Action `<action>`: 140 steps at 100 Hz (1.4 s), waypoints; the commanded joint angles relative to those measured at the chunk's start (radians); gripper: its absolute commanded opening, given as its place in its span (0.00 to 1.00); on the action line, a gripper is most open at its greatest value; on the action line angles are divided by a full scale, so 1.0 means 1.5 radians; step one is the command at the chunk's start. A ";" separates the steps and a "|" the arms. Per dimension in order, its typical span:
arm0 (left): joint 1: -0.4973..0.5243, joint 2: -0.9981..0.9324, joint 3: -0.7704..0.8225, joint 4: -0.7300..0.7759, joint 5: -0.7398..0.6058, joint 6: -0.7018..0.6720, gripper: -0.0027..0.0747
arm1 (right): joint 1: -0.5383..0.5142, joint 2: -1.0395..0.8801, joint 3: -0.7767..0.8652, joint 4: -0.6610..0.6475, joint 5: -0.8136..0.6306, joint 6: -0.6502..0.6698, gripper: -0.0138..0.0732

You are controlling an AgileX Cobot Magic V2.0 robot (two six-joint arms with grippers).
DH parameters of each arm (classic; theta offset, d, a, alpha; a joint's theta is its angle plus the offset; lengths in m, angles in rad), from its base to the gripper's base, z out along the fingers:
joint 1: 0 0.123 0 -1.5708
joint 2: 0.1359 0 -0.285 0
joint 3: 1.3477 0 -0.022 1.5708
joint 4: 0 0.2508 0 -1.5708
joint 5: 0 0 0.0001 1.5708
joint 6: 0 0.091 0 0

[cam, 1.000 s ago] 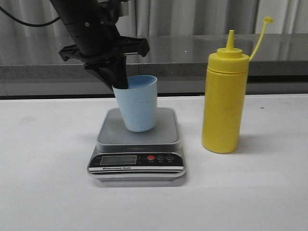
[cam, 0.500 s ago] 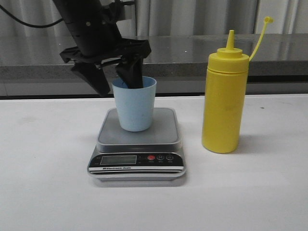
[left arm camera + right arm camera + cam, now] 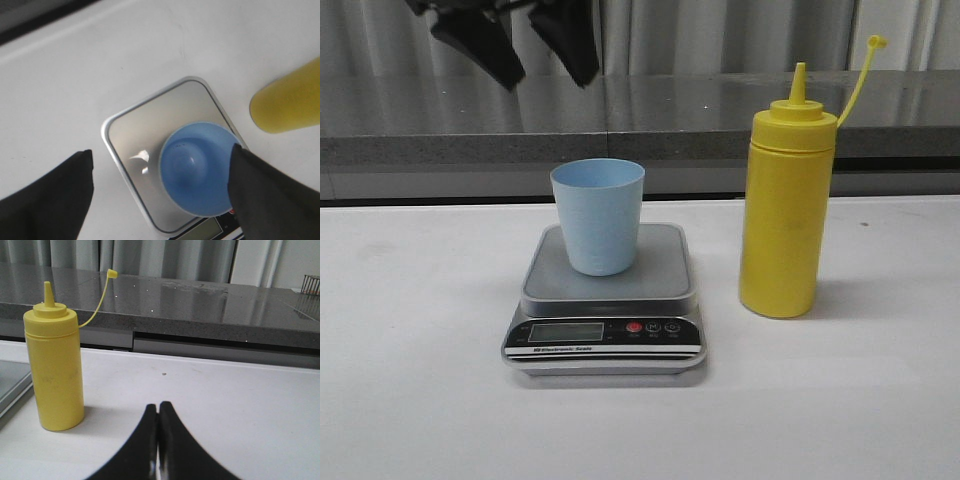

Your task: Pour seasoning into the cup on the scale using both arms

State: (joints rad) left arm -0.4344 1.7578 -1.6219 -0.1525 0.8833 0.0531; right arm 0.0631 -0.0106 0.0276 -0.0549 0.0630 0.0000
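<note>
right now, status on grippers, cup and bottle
Left gripper open, high above cup. Right gripper shut, empty. Cup upright on scale; seasoning untouched. Nothing in the way.

This looks like a lab or test bench set up as a mock kitchen. A plain white table (image 3: 420, 400) stands in front of a long dark grey polished stone counter (image 3: 720, 105), with grey pleated curtains (image 3: 720, 35) hanging along the far side. On the table stand a digital kitchen scale (image 3: 605, 335) and a yellow squeeze bottle (image 3: 785, 215).
</note>
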 commanded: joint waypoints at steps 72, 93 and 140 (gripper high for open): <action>0.168 -0.599 0.547 -0.001 -0.392 -0.005 0.72 | -0.004 -0.013 -0.011 -0.008 -0.055 0.000 0.08; 0.168 -0.740 0.699 -0.001 -0.506 -0.005 0.72 | -0.004 -0.013 -0.011 -0.008 -0.055 0.000 0.08; 0.168 -0.870 0.811 -0.001 -0.512 -0.005 0.23 | -0.004 -0.013 -0.011 -0.008 -0.055 0.000 0.08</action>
State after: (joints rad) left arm -0.1878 0.4517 -0.3799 -0.1464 0.2029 0.0531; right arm 0.0631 -0.0106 0.0276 -0.0549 0.0630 0.0000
